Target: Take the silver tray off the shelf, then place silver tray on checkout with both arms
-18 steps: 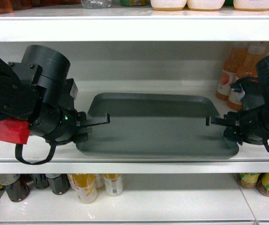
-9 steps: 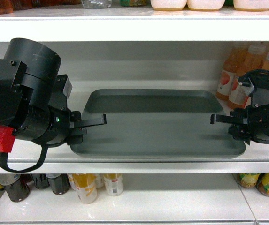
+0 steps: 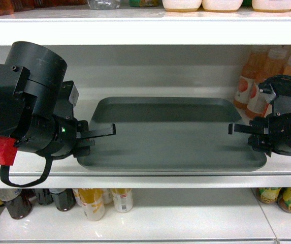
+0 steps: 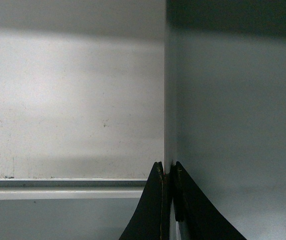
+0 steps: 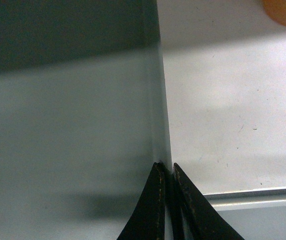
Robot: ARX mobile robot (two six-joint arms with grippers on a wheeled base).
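The silver tray (image 3: 170,137) lies flat on the middle shelf (image 3: 145,180), its front rim near the shelf's lip. My left gripper (image 3: 97,134) is shut on the tray's left rim, and my right gripper (image 3: 243,129) is shut on its right rim. In the left wrist view the gripper (image 4: 167,167) pinches the thin upright rim, with the tray (image 4: 232,125) to its right. In the right wrist view the gripper (image 5: 165,166) clamps the rim, with the tray (image 5: 68,130) to its left. Whether the tray is raised off the board I cannot tell. The checkout is out of view.
Orange juice bottles (image 3: 252,91) stand at the back right of the same shelf; one base (image 5: 285,12) shows in the right wrist view. The upper shelf board (image 3: 145,30) hangs close overhead. Several bottles (image 3: 102,201) and jars stand at the sides of the lower shelf.
Over the first half second both arms and the tray came a little toward me, and the tray looks wider. Since then almost nothing has moved.
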